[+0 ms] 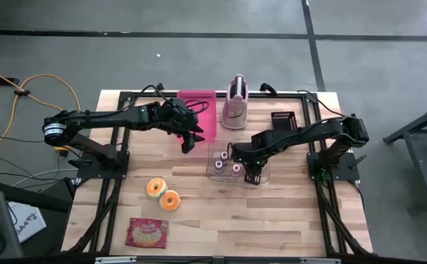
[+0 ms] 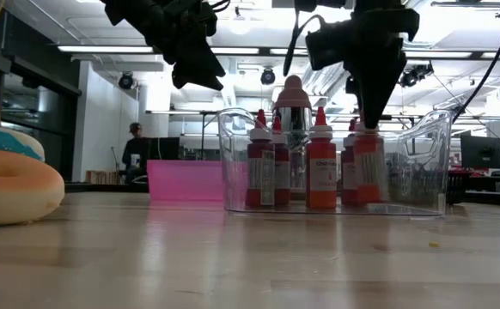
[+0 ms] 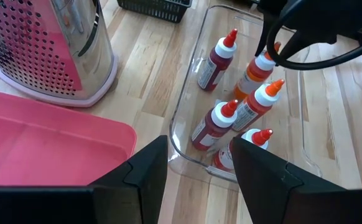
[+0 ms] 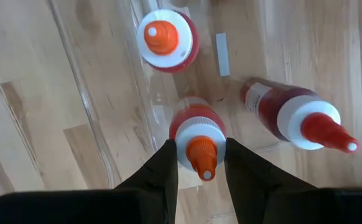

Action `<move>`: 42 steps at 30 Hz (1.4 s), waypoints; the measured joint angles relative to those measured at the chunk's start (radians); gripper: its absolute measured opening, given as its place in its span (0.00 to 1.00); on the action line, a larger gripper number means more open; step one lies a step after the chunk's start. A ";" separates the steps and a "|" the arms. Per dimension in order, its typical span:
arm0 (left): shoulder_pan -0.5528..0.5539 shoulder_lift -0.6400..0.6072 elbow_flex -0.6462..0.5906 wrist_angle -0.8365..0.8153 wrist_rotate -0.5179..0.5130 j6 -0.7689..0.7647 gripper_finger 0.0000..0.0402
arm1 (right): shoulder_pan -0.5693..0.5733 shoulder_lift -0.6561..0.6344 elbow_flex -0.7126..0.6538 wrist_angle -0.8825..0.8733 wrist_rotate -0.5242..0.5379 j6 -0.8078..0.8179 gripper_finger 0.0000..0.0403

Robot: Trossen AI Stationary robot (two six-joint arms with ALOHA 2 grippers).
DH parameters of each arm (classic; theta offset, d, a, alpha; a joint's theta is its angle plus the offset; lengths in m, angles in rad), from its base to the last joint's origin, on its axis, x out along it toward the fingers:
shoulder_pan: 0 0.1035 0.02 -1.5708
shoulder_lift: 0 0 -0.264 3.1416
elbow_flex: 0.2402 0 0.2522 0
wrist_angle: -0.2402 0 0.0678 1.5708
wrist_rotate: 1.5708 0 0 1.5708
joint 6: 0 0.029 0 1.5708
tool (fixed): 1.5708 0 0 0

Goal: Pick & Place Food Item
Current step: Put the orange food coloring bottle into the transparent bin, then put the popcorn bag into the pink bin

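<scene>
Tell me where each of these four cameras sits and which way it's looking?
High view: above the table, looking straight down; both arms show, the right gripper over the clear bin.
Low view: at tabletop height, looking level across at the bin of bottles; arms hang from above.
Left wrist view: rides the left arm; its open fingers frame the bin.
Right wrist view: looks down; its fingers flank a bottle.
All four share the bin.
</scene>
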 joint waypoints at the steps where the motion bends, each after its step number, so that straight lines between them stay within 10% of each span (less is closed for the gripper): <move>1: 0.000 0.000 0.000 0.000 0.000 0.000 0.43 | 0.000 0.000 -0.002 0.000 0.000 0.000 0.24; 42: 0.000 0.000 0.000 0.018 0.000 0.000 0.43 | -0.001 -0.196 -0.003 -0.002 0.085 0.003 0.40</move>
